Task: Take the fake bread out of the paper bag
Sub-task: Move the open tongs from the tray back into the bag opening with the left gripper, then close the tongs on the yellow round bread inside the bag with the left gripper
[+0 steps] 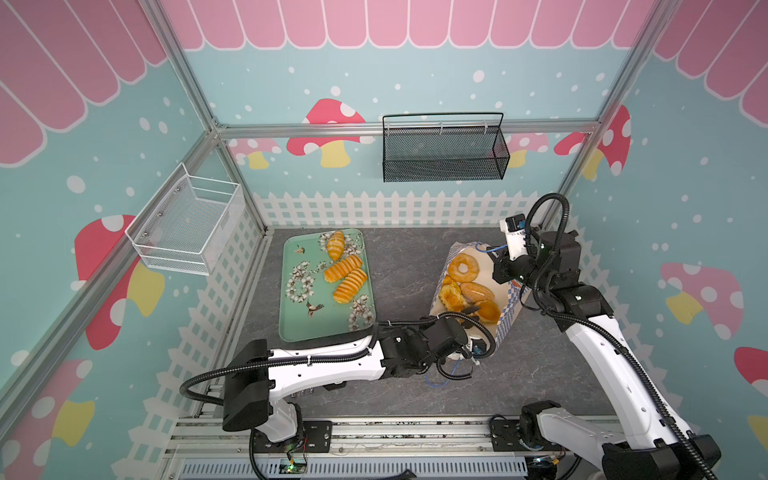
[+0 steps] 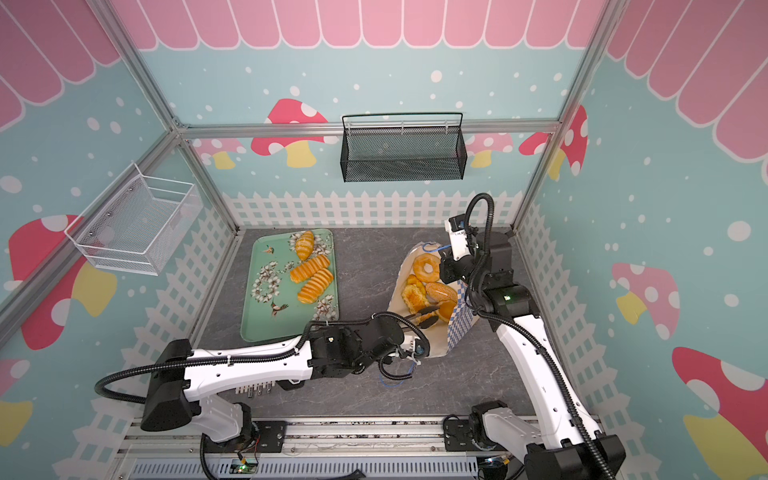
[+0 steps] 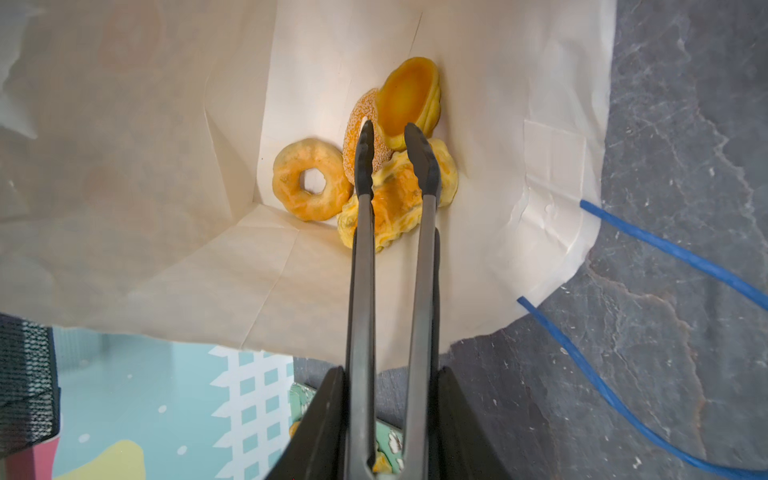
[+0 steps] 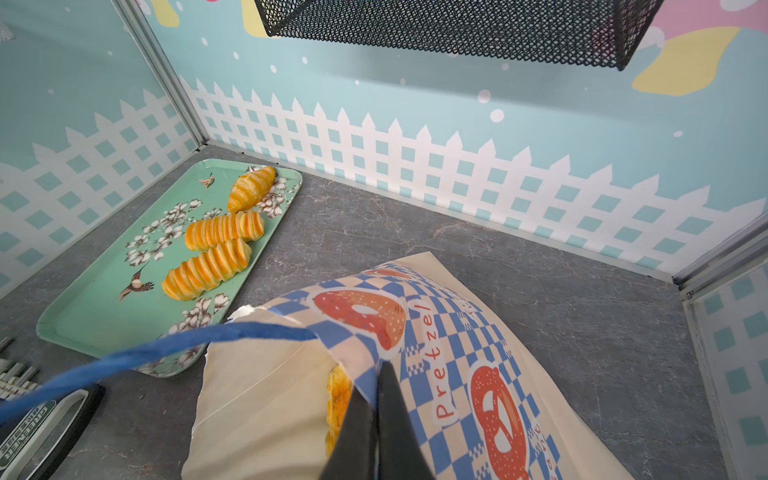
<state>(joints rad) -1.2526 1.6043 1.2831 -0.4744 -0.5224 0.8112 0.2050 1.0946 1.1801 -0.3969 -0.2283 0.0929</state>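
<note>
The paper bag [image 1: 509, 309] [image 2: 461, 318] lies tilted at the right of the table, and my right gripper [image 1: 500, 270] [image 4: 380, 374] is shut on its checkered rim [image 4: 457, 332]. My left gripper [image 1: 453, 332] [image 3: 390, 374] is shut on black tongs [image 3: 361, 249] that reach into the bag's mouth. Fake bread lies inside: a ring doughnut [image 1: 463, 268] [image 3: 309, 183], a sesame bun [image 3: 359, 124], a flaky pastry [image 3: 395, 203] and an orange bun [image 3: 409, 95]. The tong tips straddle the orange bun's lower edge. I cannot tell if they pinch it.
A green floral tray [image 1: 316, 318] [image 4: 95, 320] at the left carries a croissant [image 1: 335, 244] and two ribbed loaves [image 1: 343, 268]. A black mesh basket [image 1: 444, 149] hangs on the back wall and a white wire basket [image 1: 187, 224] on the left wall. Blue cord handles [image 3: 665, 249] trail on the table.
</note>
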